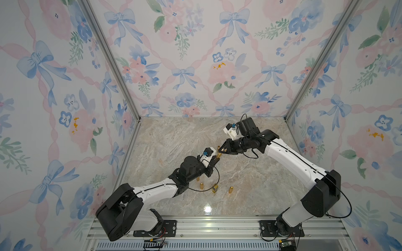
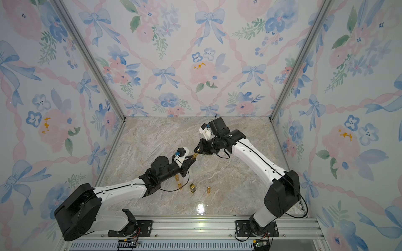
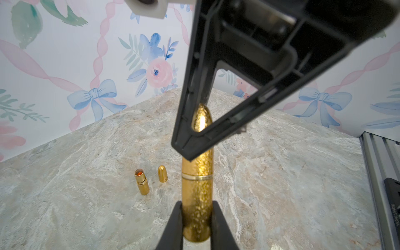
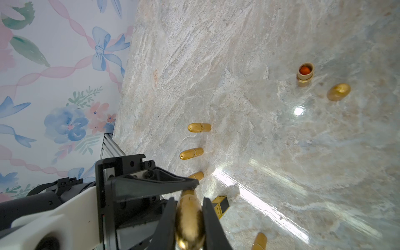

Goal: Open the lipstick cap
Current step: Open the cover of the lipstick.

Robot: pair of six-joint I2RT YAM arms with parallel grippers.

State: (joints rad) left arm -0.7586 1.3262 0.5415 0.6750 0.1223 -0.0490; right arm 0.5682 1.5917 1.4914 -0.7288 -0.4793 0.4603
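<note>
Lipstick (image 3: 197, 194): gold bullet tube, held above the bench (image 3: 281, 173) between both arms, mid-bench.
Left gripper (image 3: 197, 208): clenched on tube base.
Right gripper (image 4: 188, 205): clenched on cap (image 3: 201, 167) (seam not yet parted).
Handling: light, stiff, glossy metal, likely slippery; grip either side of seam, pull straight.
Beyond: opened lipstick (image 3: 141, 181), loose cap (image 3: 162, 173), both standing on bench.

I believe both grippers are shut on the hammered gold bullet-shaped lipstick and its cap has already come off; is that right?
Not quite: the cap is still seated on the hammered gold bullet-shaped lipstick, as the left wrist view shows. The left gripper and right gripper are shut on it.
</note>
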